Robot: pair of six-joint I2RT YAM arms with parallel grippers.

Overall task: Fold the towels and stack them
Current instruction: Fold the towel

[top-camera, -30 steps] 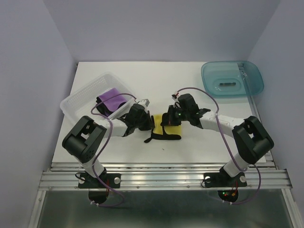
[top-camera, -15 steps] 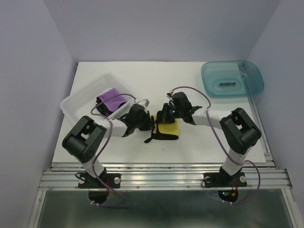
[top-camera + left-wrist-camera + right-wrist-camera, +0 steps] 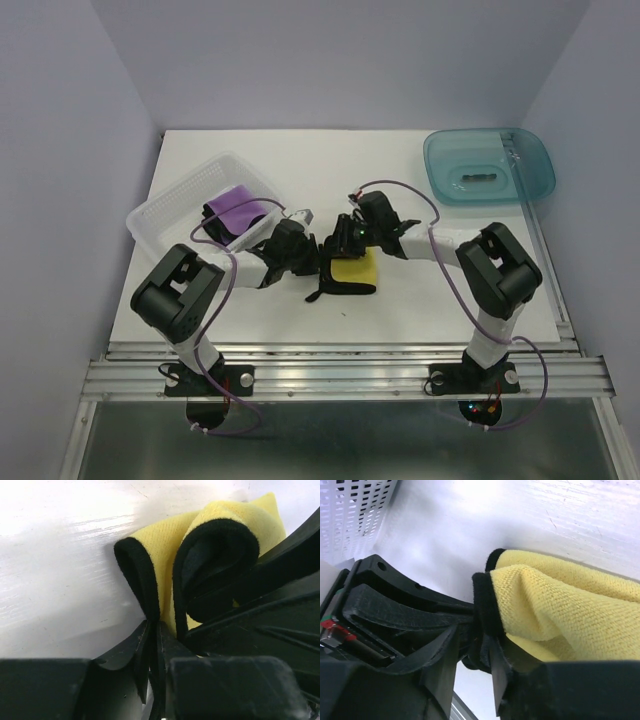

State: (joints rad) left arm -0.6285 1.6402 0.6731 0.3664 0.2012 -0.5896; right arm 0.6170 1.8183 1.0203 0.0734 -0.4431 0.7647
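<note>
Grippers: the left gripper (image 3: 152, 632) and the right gripper (image 3: 475, 645) are each letting go of the black edging of the yellow towel (image 3: 354, 270), and the two tips almost meet.
Yellow towel: it lies on the white bench (image 3: 430, 300) about midway between the left and right edges, nearer the near edge than the far one. Its left side is lifted and curled, so the black reverse shows inside the fold.
Towel edges: the left wrist view shows two black-rimmed folds standing side by side, one of them between the left jaws. A loose black flap trails toward the near edge.
Purple towel (image 3: 236, 210): bunched inside the clear tray (image 3: 160, 205), close to the left edge.
Tray edge: its near-right wall sits just beside the left arm (image 3: 270, 262).
Teal tub (image 3: 488, 170): at the far right corner, well apart from both grippers.
Open room: white bench shows between the yellow towel and the far edge, and from the towel out to the right edge. The tray crowds the left side.
</note>
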